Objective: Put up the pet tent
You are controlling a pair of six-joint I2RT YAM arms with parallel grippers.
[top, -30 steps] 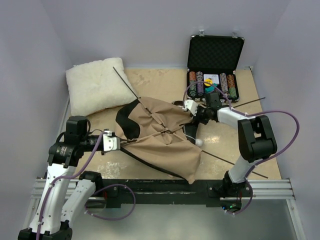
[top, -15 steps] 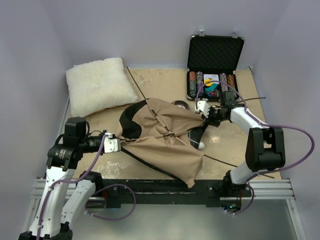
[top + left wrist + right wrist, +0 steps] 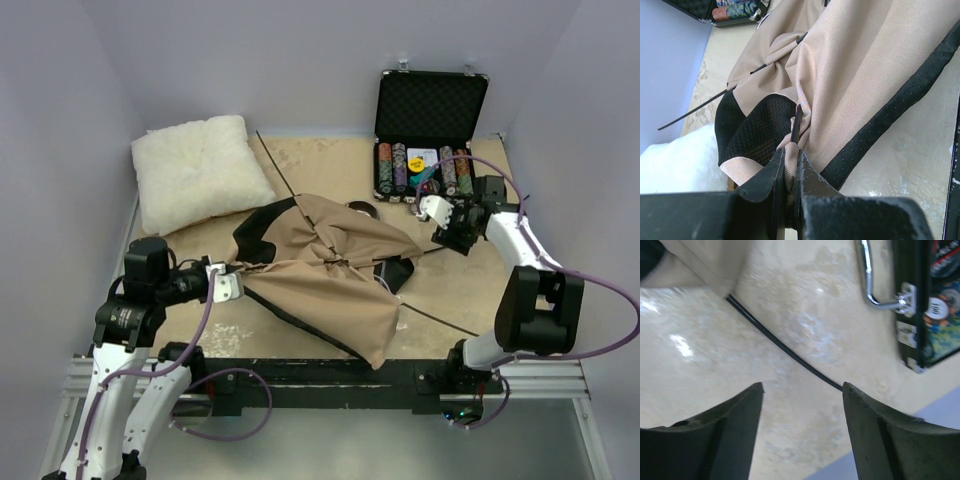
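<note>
Across the middle of the desk lies the pet tent, collapsed and crumpled, thin poles sticking out. The left jaws pinch a fold at its left corner, almost closed. The right jaws stand wide apart and empty over the desk beside the black case, with a white pillow at far left.

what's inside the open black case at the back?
Rows of poker chips either side of something colourful in the black case; lid stands open. The right arm and its cable cover the tray's near right corner.
</note>
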